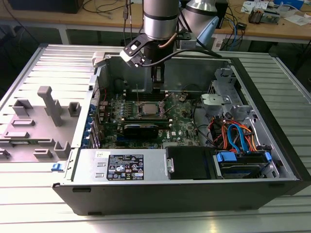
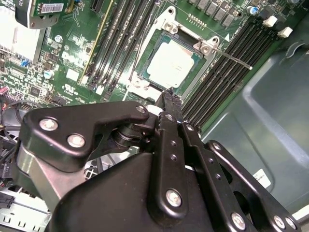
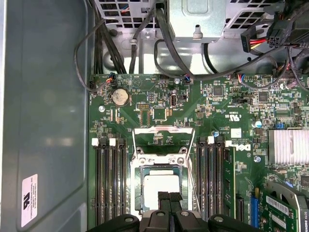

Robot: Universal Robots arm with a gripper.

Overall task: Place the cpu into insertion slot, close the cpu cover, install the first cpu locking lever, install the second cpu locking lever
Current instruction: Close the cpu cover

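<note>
Ribbed table (image 1: 29,213) bears computer case (image 1: 170,196), grey fixtures (image 1: 48,104).

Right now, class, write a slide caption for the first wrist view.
Closed pincer near the chip seated in its socket on the green board.

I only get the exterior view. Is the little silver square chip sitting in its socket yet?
Observer: Yes. In the second wrist view the flat square silver-grey chip lies seated, the thin silver metal frame cover around it.
Operator: What are the robot's fingers doing?
Observer: In the first wrist view the black gripper is shut, its tips at the cover's edge.
Operator: Is the lever locked?
Observer: Seemingly not: in the second wrist view a thin metal lever rod sticks out over the long black memory slots.
</note>
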